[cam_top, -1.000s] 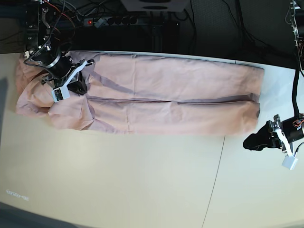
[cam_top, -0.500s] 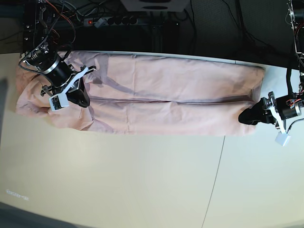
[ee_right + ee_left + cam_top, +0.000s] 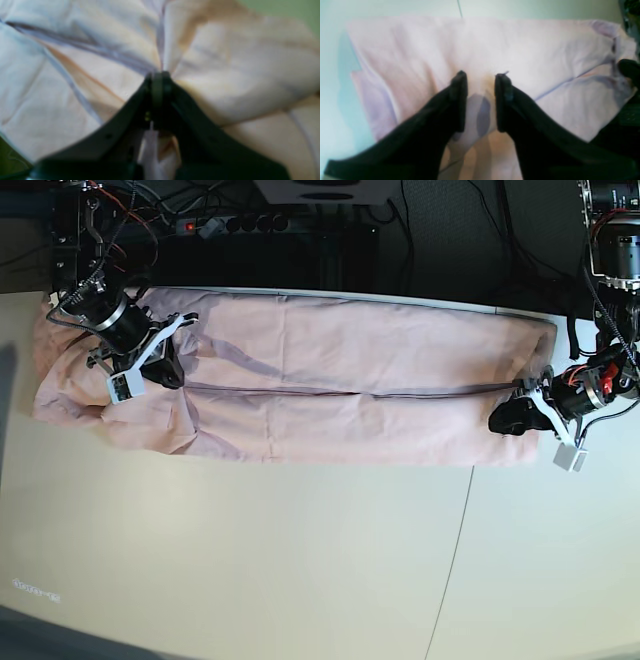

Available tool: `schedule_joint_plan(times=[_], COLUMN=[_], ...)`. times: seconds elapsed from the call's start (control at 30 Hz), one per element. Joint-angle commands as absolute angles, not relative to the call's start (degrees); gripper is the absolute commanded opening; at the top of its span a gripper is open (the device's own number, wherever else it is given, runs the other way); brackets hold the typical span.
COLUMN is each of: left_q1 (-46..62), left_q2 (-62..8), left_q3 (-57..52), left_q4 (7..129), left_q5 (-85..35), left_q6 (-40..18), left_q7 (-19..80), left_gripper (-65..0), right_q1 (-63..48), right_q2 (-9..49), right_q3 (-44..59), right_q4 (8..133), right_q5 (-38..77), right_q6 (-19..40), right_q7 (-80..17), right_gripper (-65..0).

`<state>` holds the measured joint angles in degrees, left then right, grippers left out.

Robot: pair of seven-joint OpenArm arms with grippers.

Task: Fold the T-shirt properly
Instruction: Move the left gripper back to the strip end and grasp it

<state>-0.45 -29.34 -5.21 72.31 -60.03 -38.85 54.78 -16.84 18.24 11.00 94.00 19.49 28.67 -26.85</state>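
T-shirt (image 3: 340, 380) is lying as a long folded band across the tabletop (image 3: 250, 560). Right end effector (image 3: 160, 80) is pinching its cloth — fingers pressed together. Left end effector (image 3: 480, 77) is hovering spread over the opposite end.

Soft, matt pink cloth, the T-shirt (image 3: 330, 380), lies creased and wrinkled on a smooth, pale, faintly sheened surface (image 3: 250, 560). At its two ends, the left gripper (image 3: 478, 77) and the right gripper (image 3: 158, 76) have matt black fingers that look like plastic. Each carries a small white plastic block beside the cloth.
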Motion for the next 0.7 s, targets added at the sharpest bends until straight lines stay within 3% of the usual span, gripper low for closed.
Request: schedule_joint_plan(times=[0.0, 0.37, 0.53, 0.67], left_q1=[-0.86, 0.01, 0.01, 0.23], left_q2=[-30.35, -31.35, -35.55, -39.38], left_q3=[-5.69, -5.69, -5.76, -7.29], left_q4=[73.10, 73.12, 77.76, 83.07], left_q5=[-60.97, -58.61, -62.13, -65.39], left_q6=[-40.00, -40.00, -40.00, -40.00], left_q7=[53.43, 51.64, 52.38, 57.01], left_gripper=[-47.2, -46.9, -33.5, -33.2], right_q1=[-16.53, -15.73, -15.44, -15.42], right_q2=[18.90, 18.90, 18.92, 18.90], right_q3=[11.40, 11.40, 11.40, 11.40], right_q4=[93.97, 92.60, 92.60, 92.53], right_q5=[19.88, 16.95, 16.43, 16.47], right_q6=[32.60, 32.60, 32.58, 32.58], right_q7=[-25.47, -25.04, -25.06, -25.04], right_gripper=[-65.0, -65.0, -65.0, -65.0])
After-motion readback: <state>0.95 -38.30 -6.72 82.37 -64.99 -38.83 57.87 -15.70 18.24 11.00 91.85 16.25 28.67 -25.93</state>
